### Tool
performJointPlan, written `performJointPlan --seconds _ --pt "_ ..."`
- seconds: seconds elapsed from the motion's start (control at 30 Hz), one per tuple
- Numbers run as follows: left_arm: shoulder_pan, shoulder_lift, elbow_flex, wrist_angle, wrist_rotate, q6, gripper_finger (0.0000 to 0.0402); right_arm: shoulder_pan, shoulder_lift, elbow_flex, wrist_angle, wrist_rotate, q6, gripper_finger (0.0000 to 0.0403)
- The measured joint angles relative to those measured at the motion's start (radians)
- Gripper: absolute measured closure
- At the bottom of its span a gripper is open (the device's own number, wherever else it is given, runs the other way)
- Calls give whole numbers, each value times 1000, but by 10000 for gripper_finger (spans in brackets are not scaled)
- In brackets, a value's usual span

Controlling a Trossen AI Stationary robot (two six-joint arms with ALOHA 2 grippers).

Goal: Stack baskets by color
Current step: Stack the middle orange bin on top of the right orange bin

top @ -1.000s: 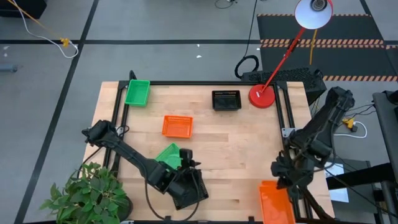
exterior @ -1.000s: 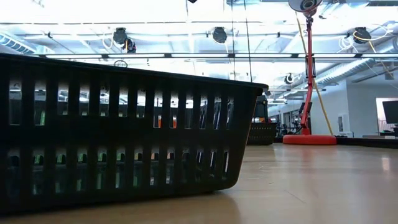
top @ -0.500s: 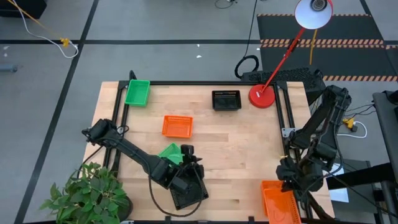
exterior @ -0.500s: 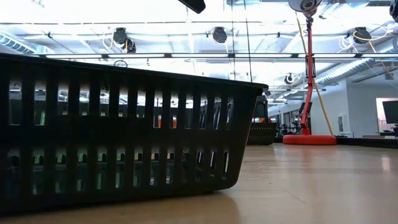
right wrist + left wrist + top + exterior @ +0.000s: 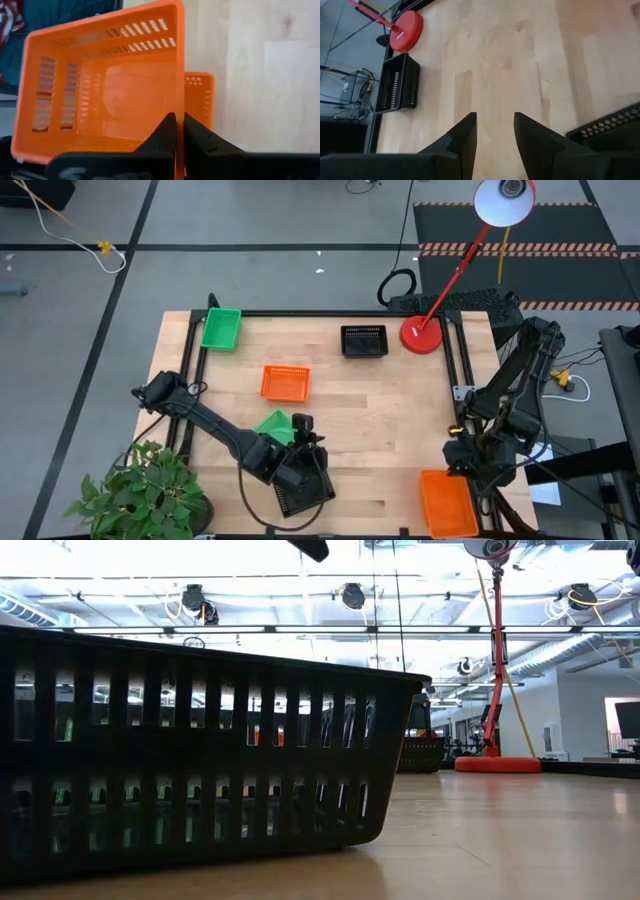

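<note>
Right gripper (image 5: 176,131) is down at the near right corner of the table (image 5: 380,420), fingers pressed together on the wall of an orange basket (image 5: 447,502) — pinching it by its rim, the basket hanging in the jaws. In the right wrist view a second orange basket (image 5: 199,102) shows just behind the held one, lower and apart from it; whether they are lined up for nesting I cannot tell. A third orange basket (image 5: 285,383) sits well apart near the table's middle, long axis running left to right, and that one lies nearer the left arm. Left gripper (image 5: 495,135) hovers high at the near middle, fingers spread with nothing between them, beside a black basket (image 5: 304,488) and a tilted green basket (image 5: 272,427). Another black basket (image 5: 364,340) rests by the far edge, another green basket (image 5: 220,328) in the far left corner.
</note>
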Motion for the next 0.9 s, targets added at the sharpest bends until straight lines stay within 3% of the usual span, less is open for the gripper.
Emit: performJointPlan --seconds 0.3,0.9 --pt "23 0 0 2 44 -21 270 41 -3 -22 -11 51 -1 397" --pt "25 1 0 69 56 7 270 89 -29 -171 62 50 84 397"
